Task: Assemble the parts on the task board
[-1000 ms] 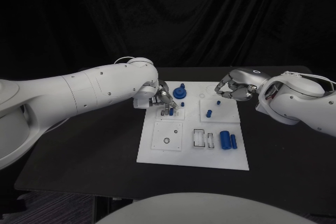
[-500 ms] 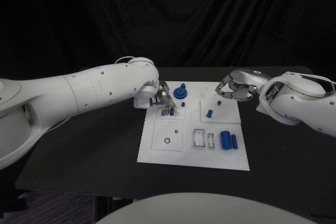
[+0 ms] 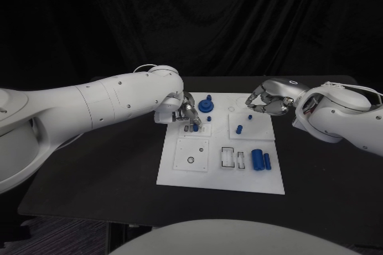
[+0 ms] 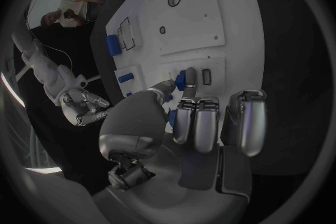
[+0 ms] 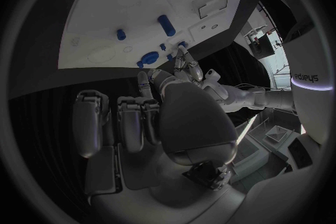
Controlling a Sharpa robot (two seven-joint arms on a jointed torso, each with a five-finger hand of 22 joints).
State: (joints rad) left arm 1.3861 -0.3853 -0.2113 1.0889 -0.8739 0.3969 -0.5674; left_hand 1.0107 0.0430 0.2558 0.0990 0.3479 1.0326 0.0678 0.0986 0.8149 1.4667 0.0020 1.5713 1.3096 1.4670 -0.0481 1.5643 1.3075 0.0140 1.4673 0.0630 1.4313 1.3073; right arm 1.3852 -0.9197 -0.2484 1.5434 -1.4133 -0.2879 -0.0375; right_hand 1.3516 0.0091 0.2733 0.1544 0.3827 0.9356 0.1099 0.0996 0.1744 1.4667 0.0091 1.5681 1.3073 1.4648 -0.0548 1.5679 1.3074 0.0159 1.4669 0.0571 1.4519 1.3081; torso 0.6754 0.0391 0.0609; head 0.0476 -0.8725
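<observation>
Seating peg w/ left hand (image 3: 185,112)
Pinches blue peg (image 4: 189,78) at fingertips, upright over board (image 3: 220,177) slot for insertion; right hand (image 3: 270,103) curled, empty, parked clear.

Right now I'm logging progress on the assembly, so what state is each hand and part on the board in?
left hand: pinching a small blue peg over the board's far-left block.
right hand: fingers curled in, holding nothing, at the board's far right corner.
task board: flat on the black table.
blue gear: sitting at the board's far edge.
large blue cylinder: lying on its side, not inserted.
slim blue pin: lying beside the cylinder.
</observation>
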